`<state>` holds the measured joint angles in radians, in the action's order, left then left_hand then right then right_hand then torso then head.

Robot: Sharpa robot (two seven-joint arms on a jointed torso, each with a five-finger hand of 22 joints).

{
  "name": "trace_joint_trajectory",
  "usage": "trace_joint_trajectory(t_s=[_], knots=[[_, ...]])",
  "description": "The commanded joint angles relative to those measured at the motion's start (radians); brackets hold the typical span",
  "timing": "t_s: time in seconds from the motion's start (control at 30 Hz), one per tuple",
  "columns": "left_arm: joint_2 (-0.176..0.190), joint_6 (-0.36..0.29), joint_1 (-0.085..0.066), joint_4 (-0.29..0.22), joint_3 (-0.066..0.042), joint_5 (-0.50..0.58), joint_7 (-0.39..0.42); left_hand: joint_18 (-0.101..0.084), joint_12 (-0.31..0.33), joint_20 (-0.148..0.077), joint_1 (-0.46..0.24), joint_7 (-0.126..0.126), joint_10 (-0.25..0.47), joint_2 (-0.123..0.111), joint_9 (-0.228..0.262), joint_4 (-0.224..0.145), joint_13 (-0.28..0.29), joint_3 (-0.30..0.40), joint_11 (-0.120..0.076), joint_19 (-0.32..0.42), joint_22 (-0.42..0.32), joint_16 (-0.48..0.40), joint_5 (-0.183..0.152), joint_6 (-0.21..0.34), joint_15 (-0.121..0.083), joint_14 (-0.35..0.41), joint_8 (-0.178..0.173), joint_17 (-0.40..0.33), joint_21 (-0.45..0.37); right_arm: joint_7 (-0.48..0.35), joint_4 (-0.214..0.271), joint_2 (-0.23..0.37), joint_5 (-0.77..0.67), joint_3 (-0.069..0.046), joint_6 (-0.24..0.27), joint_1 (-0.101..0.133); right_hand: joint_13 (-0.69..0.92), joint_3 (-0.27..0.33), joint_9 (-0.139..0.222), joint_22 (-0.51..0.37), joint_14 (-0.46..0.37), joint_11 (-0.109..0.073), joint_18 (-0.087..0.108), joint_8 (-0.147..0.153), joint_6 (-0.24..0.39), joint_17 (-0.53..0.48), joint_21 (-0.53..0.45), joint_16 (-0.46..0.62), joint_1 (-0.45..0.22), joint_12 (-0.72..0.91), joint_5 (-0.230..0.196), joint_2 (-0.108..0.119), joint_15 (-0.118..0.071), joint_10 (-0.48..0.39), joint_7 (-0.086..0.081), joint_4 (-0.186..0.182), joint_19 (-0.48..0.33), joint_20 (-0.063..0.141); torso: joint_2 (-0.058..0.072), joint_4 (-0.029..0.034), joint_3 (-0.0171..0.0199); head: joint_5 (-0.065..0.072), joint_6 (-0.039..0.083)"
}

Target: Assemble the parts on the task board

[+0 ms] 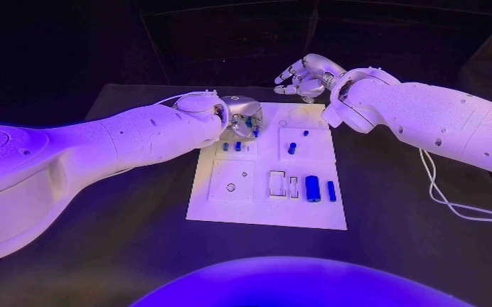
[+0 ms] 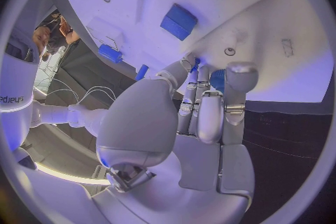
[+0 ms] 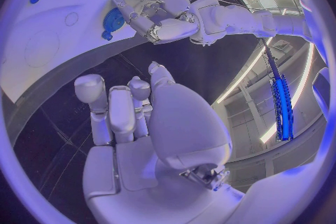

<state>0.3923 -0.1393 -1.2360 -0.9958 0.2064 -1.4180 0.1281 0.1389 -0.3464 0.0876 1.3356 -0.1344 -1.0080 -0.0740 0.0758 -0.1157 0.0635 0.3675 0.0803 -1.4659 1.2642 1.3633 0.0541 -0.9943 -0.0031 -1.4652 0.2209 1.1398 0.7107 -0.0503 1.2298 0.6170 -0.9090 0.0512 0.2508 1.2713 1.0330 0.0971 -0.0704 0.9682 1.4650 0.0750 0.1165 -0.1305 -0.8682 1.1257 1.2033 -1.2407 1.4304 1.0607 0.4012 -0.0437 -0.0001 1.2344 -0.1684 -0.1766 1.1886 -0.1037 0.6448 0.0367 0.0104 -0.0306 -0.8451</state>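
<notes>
- Parts lie spread over the task board (image 1: 241, 204) in the middle of the black table (image 1: 123, 250): a fat blue cylinder (image 1: 311, 188) and a thin blue pin (image 1: 331, 190) lie side by side near the board's front edge, their long axes running front to back, and a small blue peg (image 1: 291, 148) stands further back.
- Two short blue pegs (image 1: 231, 146) sit close together just in front of the left hand (image 1: 242, 117).
- That hand hangs over the board's far left part with its fingers pointed down at the plate. In the left wrist view its fingertips (image 2: 237, 73) close round something small and blue (image 2: 217, 79), but whether the piece is pinched or merely touched, I cannot tell.
- The right hand (image 1: 303, 78) hovers past the board's far edge, off the plate, fingers loosely curled and apart with nothing in them.
- My judgement: the left hand is far nearer the parts, so the coming move turns on the blue piece directly under its fingertips.
</notes>
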Motion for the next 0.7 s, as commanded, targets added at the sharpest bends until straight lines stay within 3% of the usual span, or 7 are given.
trace_joint_trajectory(t_s=[0.03,0.37,0.53,0.7], knots=[[-0.005,0.044,0.000,0.006,0.001,-0.036,-0.042,-0.013,0.008,-0.006,0.000,-0.003,-0.009,0.009,-0.002,-0.001,-0.002,0.008,0.000,-0.050,0.002,0.001,-0.001,-0.010,-0.007,-0.024,-0.005,-0.002,0.006,-0.007,0.002,-0.001,0.003,-0.001,0.000,0.002,-0.001,0.000,0.001,0.000,0.019,-0.001,0.008,-0.005,0.007,0.001,-0.006,0.005,0.001,-0.004,0.005,0.000,-0.004,-0.007,0.002,-0.006,0.003,-0.003,0.000,0.0004,0.0002,0.001,-0.003],[-0.012,0.063,0.000,0.008,0.000,-0.060,-0.065,-0.019,0.014,-0.011,0.008,0.003,-0.066,0.025,-0.001,-0.003,0.004,0.033,-0.011,-0.053,0.022,0.003,-0.001,-0.050,-0.014,-0.026,-0.004,-0.004,0.052,-0.007,0.001,-0.003,0.003,-0.001,0.000,0.002,-0.001,0.000,0.001,0.000,0.019,-0.001,0.008,-0.005,0.007,0.001,-0.006,0.005,0.001,-0.004,0.005,0.000,-0.004,-0.007,0.002,-0.006,0.003,-0.003,0.000,0.0002,0.0002,0.000,-0.003],[-0.007,0.005,0.000,0.004,0.000,-0.068,-0.048,-0.025,0.010,-0.020,0.029,0.010,-0.114,0.043,0.003,-0.018,0.008,0.058,-0.025,-0.058,0.045,0.003,-0.005,-0.083,-0.025,-0.026,0.002,-0.010,0.106,-0.008,0.001,-0.003,0.003,-0.001,0.000,0.002,-0.001,0.000,0.001,0.000,0.019,-0.001,0.008,-0.005,0.007,0.001,-0.006,0.005,0.001,-0.004,0.005,0.000,-0.004,-0.007,0.002,-0.006,0.003,-0.003,0.000,0.0006,0.0000,0.000,-0.002],[0.008,-0.051,0.000,-0.013,-0.005,-0.063,-0.029,-0.027,0.012,-0.021,0.030,0.010,-0.116,0.044,0.003,-0.019,0.008,0.060,-0.025,-0.059,0.048,0.003,-0.005,-0.084,-0.026,-0.026,0.001,-0.013,0.114,-0.008,0.001,-0.003,0.003,-0.001,0.000,0.002,-0.001,0.000,0.001,0.000,0.019,-0.001,0.008,-0.005,0.007,0.001,-0.006,0.005,0.001,-0.004,0.005,0.000,-0.004,-0.007,0.002,-0.006,0.003,-0.003,-0.001,0.0019,0.0002,0.001,-0.001]])
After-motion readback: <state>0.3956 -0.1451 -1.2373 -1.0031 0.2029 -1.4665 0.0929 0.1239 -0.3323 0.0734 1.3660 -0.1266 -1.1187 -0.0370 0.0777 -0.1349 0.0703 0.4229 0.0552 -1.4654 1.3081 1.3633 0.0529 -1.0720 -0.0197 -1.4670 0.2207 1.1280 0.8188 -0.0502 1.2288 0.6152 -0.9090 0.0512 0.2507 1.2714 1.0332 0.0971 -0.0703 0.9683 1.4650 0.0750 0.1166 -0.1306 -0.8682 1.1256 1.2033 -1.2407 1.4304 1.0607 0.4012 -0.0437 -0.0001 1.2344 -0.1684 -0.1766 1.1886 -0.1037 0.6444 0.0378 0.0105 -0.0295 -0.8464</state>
